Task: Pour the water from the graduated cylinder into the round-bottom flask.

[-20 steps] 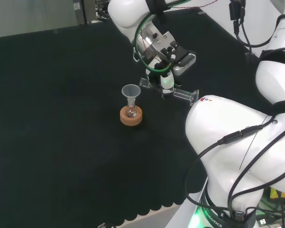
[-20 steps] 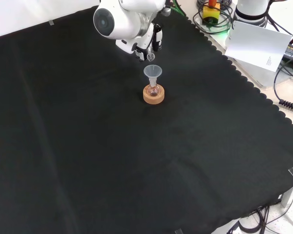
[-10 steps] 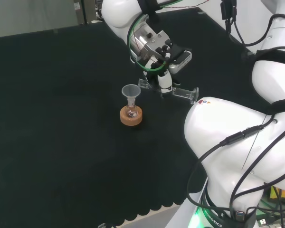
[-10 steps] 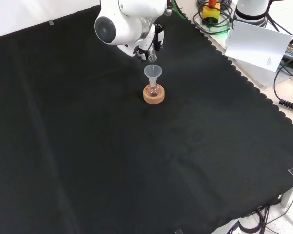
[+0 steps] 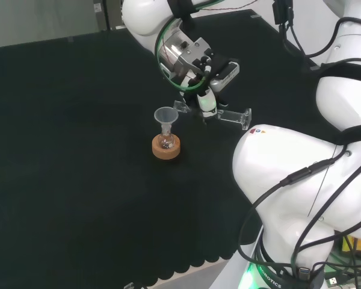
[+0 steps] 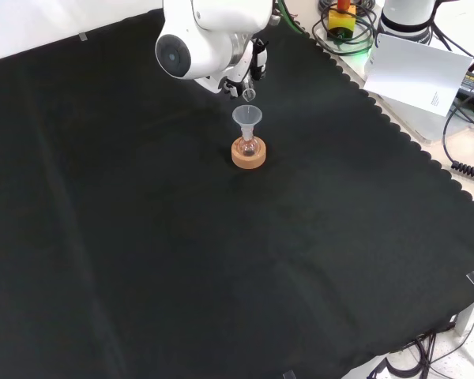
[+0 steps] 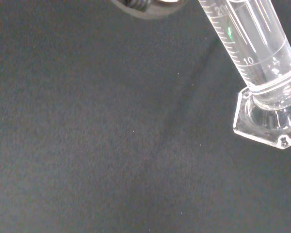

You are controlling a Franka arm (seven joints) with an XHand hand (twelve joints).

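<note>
Sideways, clear graduated cylinder (image 5: 212, 112) clamped in hand (image 5: 206, 99), hexagonal foot visible.

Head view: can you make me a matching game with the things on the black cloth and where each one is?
Things:
1. funnel
2. cork ring
3. graduated cylinder
4. hand

Places or states:
A. lying nearly sideways in the air
B. curled round the cylinder
C. sitting in the flask's neck
D. flat on the cloth, under the flask

Pairs: 1-C, 2-D, 3-A, 4-B
</note>
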